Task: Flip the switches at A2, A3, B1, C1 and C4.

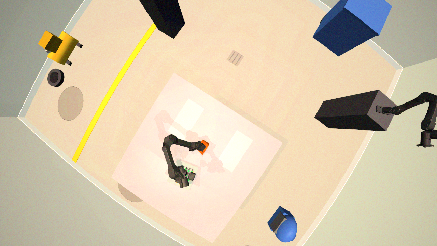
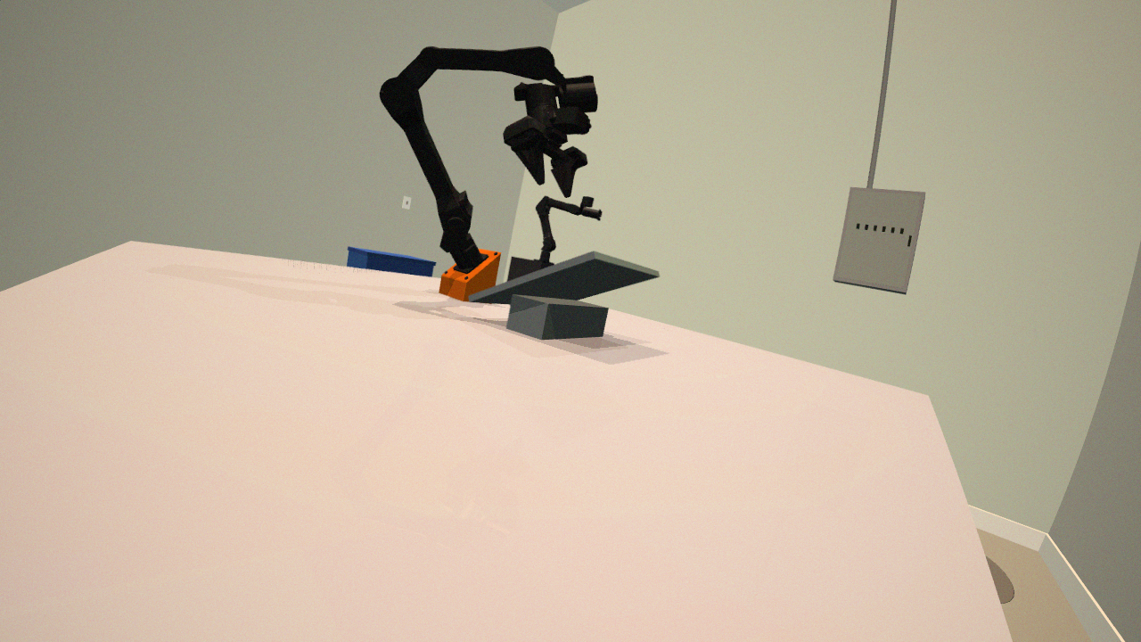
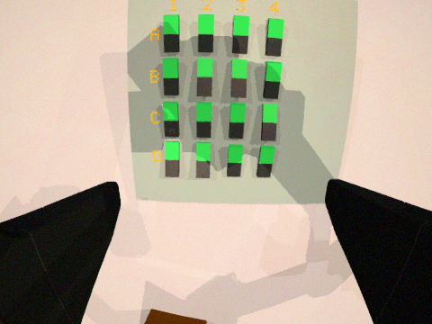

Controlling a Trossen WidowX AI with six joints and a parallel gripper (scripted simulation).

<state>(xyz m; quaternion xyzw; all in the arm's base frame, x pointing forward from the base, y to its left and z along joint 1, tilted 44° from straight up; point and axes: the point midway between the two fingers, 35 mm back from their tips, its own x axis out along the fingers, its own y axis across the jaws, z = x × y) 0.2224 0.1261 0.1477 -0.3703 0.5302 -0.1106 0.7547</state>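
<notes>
The tilted grey-green panel (image 3: pixel 324 45) (image 2: pixel 594 275) bears four rows of switches, A to D, and four columns. Each switch shows a green far half and a dark near half. A2 (image 3: pixel 205 33), A3 (image 3: pixel 240 35), B1 (image 3: pixel 171 76), C1 (image 3: pixel 171 119) and C4 (image 3: pixel 269 121) are all in sight in the wrist view; which end of each is raised is hard to tell. My gripper (image 2: pixel 554 190) (image 3: pixel 224 193) is open and empty, its fingers wide apart. It hangs well above the panel, touching no switch. In the top view the arm partly hides the panel.
A dark block (image 2: pixel 558 317) stands under the panel. The arm's orange base (image 1: pixel 203 147) (image 2: pixel 469 275) stands at the panel's near end. Shadows of the arm fall across the panel and the pale table top (image 1: pixel 213 214) (image 2: pixel 479 479). A second arm (image 1: pixel 432 107) stands far off beyond the table.
</notes>
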